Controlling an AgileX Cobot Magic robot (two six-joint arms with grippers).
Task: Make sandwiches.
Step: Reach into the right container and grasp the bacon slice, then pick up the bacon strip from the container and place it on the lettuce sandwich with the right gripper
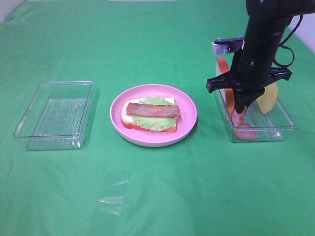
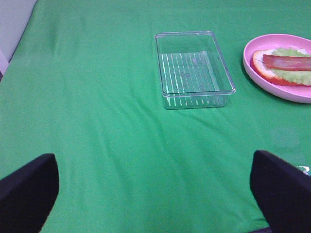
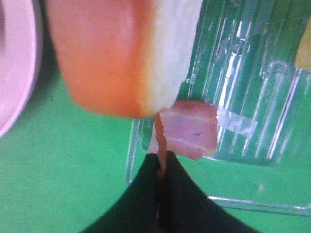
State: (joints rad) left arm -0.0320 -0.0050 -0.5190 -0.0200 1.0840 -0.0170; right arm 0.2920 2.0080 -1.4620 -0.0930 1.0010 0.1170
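R grip (image 1: pixel 241 109): clamped on thin red strip (image 3: pixel 159 136), edge-on.
Sandwich (image 1: pixel 150 115): in the middle, in front of me, long axis sideways; R arm nearer.

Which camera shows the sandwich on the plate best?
Exterior high: the whole sandwich shows, bacon on lettuce on bread. Left wrist cuts it off at the frame edge. Right wrist shows only the plate rim, no sandwich.

Bottom bread: white toy bread slice with orange-brown crust (image 1: pixel 124 116), lying flat, frame centre.
Lettuce: ruffled light-green lettuce leaf (image 1: pixel 152 123), spread over that slice.
Top strip: reddish-brown bacon strip (image 1: pixel 153 110), flat across the lettuce.
Second bread: matching upright bread slice (image 1: pixel 223 65), on edge, right of frame.
Cheese: thin yellow cheese slice (image 1: pixel 269 98), leaning, far right.
Held strip: second reddish bacon strip (image 1: pixel 239 118), hanging upright, pinched by the black right gripper (image 1: pixel 241 109).
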